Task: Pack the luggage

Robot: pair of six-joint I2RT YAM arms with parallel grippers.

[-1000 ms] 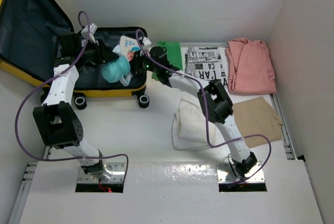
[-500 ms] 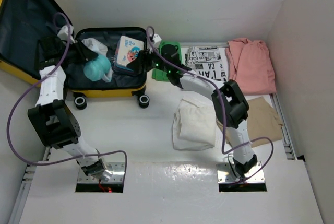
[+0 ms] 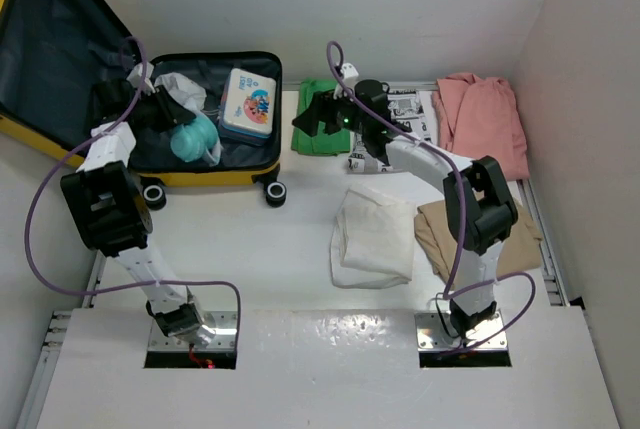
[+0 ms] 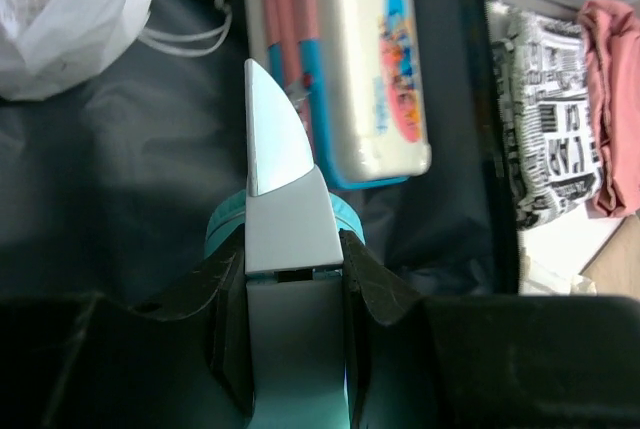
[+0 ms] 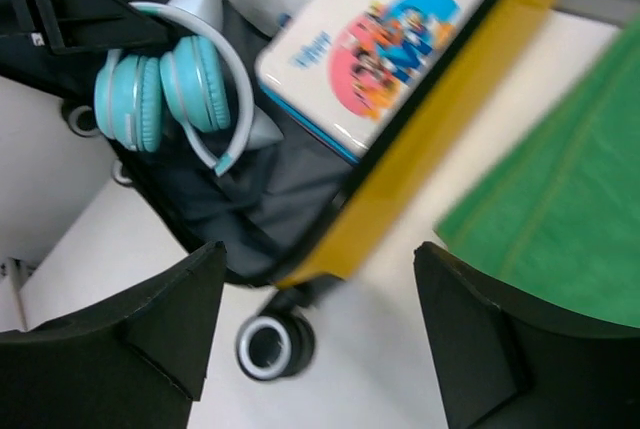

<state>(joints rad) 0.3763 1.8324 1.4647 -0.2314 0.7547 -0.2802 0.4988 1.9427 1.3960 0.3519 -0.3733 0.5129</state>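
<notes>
**Fingers [image 4: 378, 289] of the left gripper [image 4: 295, 271] pinch the headphones [image 4: 285, 164] inside the luggage [image 3: 210, 177]**

We see the pale headband held between the two black fingers. The teal cups lie low on the dark grey lining, in the left half of the luggage. To the right of them in the luggage lies the white-and-blue tin box [image 3: 248, 104], and behind them a white bag [image 3: 180, 87]. The luggage itself lies open on the table [image 3: 290, 249], in front of the left arm.

The right gripper [image 5: 320, 259] has its fingers spread wide, with nothing between them. It hangs just right of the luggage, above the green cloth [image 3: 308, 139]. Further right of the luggage lie a newsprint cloth [image 3: 400, 107], a pink garment [image 3: 482, 124], a cream cloth [image 3: 375, 234] and a tan cloth [image 3: 432, 231], all outside it.

We judge that the step in hand is to set down the headphones. The next move calls for the left fingers to open and to rise straight, so that the headband does not catch on them. After that the right gripper may go down on the green cloth, take a fold of it, and carry it over the yellow rim. Most of the packing is not yet done.
</notes>
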